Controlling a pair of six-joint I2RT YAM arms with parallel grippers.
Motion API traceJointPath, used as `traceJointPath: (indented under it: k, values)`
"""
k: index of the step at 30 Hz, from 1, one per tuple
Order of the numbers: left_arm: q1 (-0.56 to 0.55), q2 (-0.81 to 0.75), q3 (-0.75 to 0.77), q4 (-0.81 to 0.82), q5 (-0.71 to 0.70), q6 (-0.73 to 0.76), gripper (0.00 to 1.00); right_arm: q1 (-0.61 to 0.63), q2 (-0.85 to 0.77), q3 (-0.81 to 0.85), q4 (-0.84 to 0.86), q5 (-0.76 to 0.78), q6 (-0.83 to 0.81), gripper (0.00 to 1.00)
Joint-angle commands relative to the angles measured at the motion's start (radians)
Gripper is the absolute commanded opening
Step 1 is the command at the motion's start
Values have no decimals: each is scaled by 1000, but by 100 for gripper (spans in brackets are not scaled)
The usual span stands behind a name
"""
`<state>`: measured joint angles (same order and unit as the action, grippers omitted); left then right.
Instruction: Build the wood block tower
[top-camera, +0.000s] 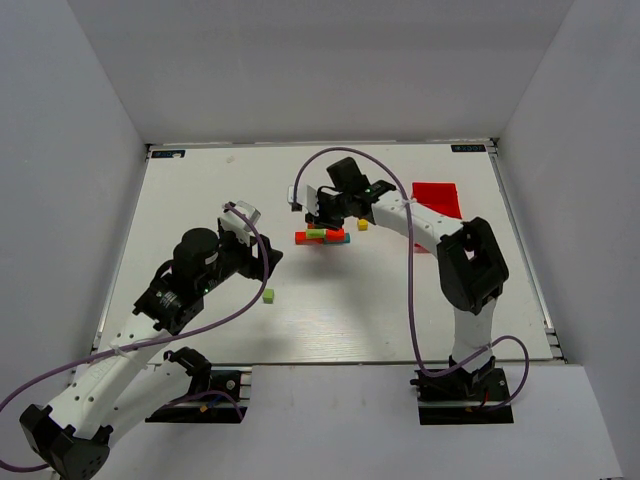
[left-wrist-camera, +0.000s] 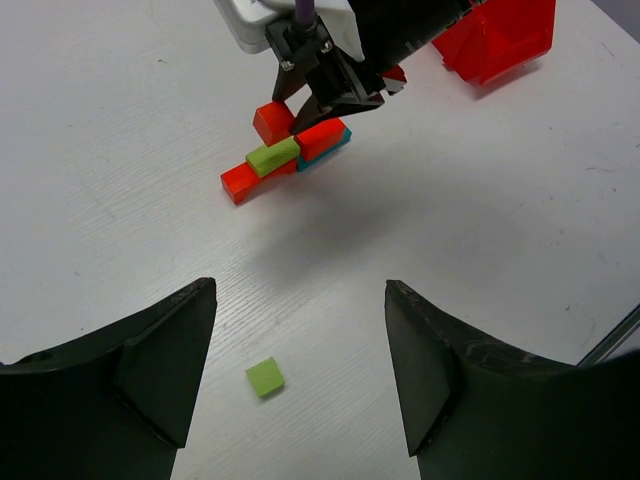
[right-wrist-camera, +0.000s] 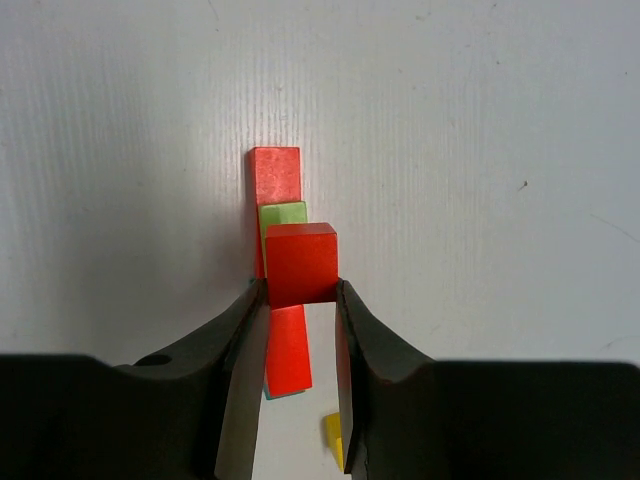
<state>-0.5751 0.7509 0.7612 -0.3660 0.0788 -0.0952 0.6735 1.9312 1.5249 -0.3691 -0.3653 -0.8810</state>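
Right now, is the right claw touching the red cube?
Touching. The right wrist view shows the right gripper pinching the red cube on both sides, no gap.

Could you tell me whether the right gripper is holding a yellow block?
No, the right gripper is clamped on a red cube just above the tower.

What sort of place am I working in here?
Likely a lab test cell, not a home or workshop: a white table boxed in by plain white walls, with small wood blocks and a red tray on it.
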Motion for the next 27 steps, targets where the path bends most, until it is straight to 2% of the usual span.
traceJointPath:
  k: [1,11,27]
  values:
    - [4,-7,-5,10,13,5,78,-20,34,70,-71,-4,-35,5]
    - [4,-7,-5,10,13,5,78,-29,132,204,-203,-66,-90,7]
    - [4,-7,-5,10,13,5,78,-29,187,251,-257,-100,-93,8]
